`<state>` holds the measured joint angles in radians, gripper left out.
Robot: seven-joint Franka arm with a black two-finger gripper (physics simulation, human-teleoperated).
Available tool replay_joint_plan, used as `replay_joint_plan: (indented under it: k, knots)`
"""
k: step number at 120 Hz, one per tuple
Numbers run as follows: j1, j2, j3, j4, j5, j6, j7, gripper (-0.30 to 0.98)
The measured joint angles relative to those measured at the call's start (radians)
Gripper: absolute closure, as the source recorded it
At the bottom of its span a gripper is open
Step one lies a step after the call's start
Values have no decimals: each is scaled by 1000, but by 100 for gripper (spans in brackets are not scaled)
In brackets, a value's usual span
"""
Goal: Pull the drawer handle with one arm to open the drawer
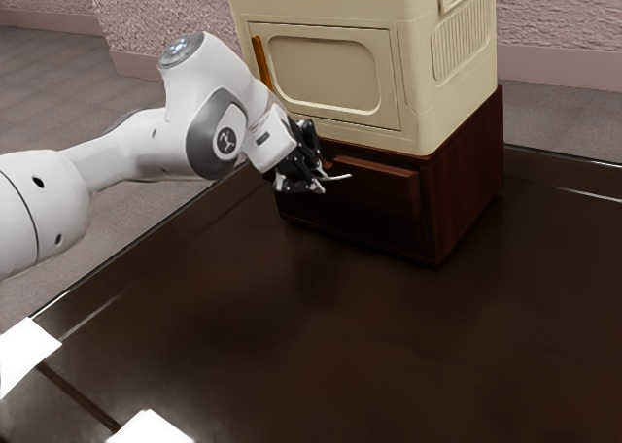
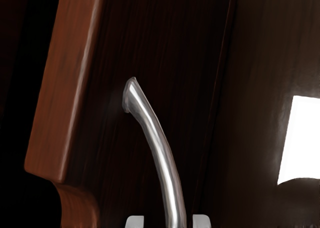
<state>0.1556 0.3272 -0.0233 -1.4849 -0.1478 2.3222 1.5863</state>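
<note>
handle (image 2: 162,149) on drawer unit (image 1: 466,186), cabinet (image 1: 424,84) atop it, table (image 1: 389,346) beneath

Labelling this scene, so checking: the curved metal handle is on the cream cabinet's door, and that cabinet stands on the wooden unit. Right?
Not quite: the curved metal handle is on the dark front of the wooden unit, not on the door of the cream cabinet, as the wrist view shows. The cabinet does stand on that unit.

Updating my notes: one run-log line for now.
claw open | metal handle between its fingers, ungripped | cream cabinet atop wooden cabinet
</note>
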Motion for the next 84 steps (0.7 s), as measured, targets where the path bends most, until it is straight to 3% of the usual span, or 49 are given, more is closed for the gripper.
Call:
replay_joint_plan:
  k: [42,84]
  knots:
    - [1,-48,1,-71,-3,4,-14,75]
    - [4,-207,2,-251,-2,13,-30,78]
